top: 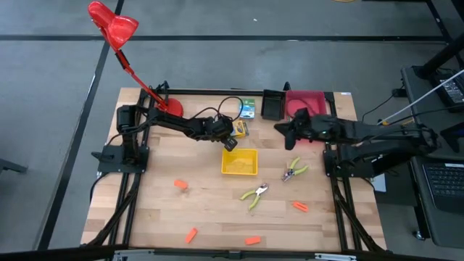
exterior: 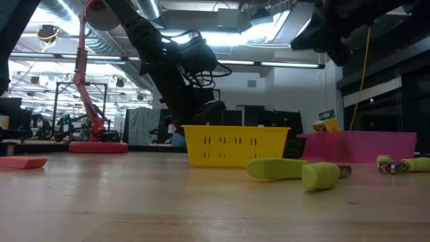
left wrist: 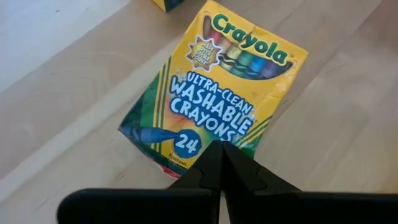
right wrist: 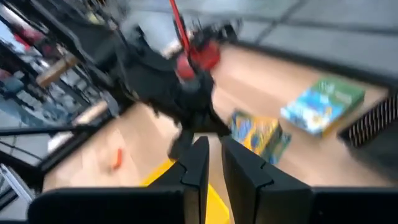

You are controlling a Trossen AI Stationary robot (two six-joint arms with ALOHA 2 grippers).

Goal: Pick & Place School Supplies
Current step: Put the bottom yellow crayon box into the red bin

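Observation:
A yellow and green crayon box (left wrist: 217, 87) lies flat on the table beside the far edge of the yellow tray (top: 239, 162). My left gripper (left wrist: 221, 149) is shut, its tips over the box's bottom end. A blue-green box (top: 247, 108) lies farther back. Two green-handled pliers (top: 255, 194) (top: 293, 170) and several orange pieces (top: 180, 184) lie on the near half. My right gripper (top: 278, 129) hangs high to the right of the boxes, its fingers a narrow gap apart with nothing between them. My left gripper's shut fingertips (left wrist: 214, 155) come slanting down onto the crayon box's bottom end (left wrist: 186, 146), where the number is printed. I cannot tell whether they touch it. The box lies flat, face up, on the table.
A black bin (top: 273, 104) and a red bin (top: 304, 104) stand at the far right edge. A red desk lamp has its base (top: 171, 106) at the far left. The wood between the pliers and the orange pieces is bare.

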